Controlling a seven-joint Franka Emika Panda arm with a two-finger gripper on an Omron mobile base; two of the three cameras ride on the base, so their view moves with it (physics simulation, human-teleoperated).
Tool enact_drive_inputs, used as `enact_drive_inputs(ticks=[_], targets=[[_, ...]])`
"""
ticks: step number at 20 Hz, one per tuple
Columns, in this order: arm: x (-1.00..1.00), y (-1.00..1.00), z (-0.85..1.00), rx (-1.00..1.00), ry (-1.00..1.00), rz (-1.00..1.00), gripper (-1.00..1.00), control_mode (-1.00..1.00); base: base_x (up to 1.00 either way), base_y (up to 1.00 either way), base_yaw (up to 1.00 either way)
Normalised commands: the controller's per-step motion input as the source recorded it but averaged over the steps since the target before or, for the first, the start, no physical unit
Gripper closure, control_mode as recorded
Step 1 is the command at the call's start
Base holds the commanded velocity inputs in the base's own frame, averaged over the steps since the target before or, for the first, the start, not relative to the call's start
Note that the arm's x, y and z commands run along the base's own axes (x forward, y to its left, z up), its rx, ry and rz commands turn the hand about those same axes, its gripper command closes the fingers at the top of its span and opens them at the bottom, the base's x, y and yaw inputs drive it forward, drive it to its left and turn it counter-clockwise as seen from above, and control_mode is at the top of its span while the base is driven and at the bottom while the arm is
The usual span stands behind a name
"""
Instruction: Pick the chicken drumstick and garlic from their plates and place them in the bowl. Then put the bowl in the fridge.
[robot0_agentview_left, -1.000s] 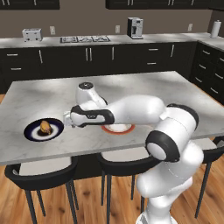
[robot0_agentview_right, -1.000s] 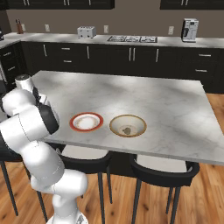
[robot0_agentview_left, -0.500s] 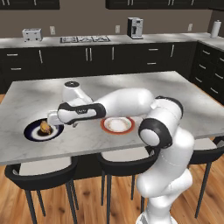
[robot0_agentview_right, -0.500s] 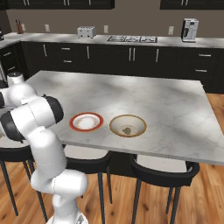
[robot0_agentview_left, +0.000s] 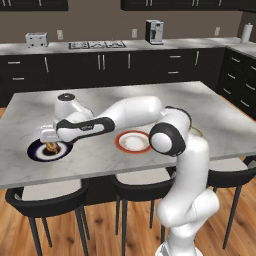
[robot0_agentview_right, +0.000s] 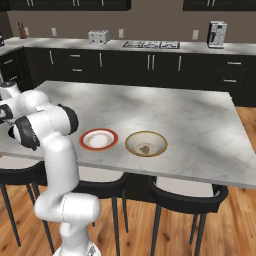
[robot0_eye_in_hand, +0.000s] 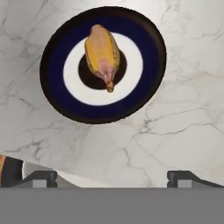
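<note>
The chicken drumstick lies golden-brown in the centre of the dark navy plate with the pale ring. My gripper hangs above that plate, open, with nothing between its fingertips. From the left base camera, the gripper hovers just over the drumstick on the navy plate at the island's left end. The white plate with the orange-red rim sits bare. Beside it the beige bowl holds the small greyish garlic. The fridge is out of view.
My arm stretches across the island above the red-rimmed plate. Black stools line the island's near edge. A toaster and a coffee machine stand on the back counter beyond the island's marble top.
My arm has moved slightly left from beside the navy plate to above it. The gripper stayed open. Plates, bowl and food have not moved.
</note>
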Motion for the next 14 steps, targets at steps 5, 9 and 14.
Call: enact_drive_inputs(ticks=[5,9,14], targets=[[0.26,0.32,-0.06,-0.03,0.0,0.0,-1.0,-1.0,0.0,0.0,0.0],[0.17,0.09,-0.02,-0.09,0.0,0.0,-1.0,-1.0,0.0,0.0,0.0],[0.13,-0.01,-0.04,-0.08,0.0,0.0,-1.0,-1.0,0.0,0.0,0.0]])
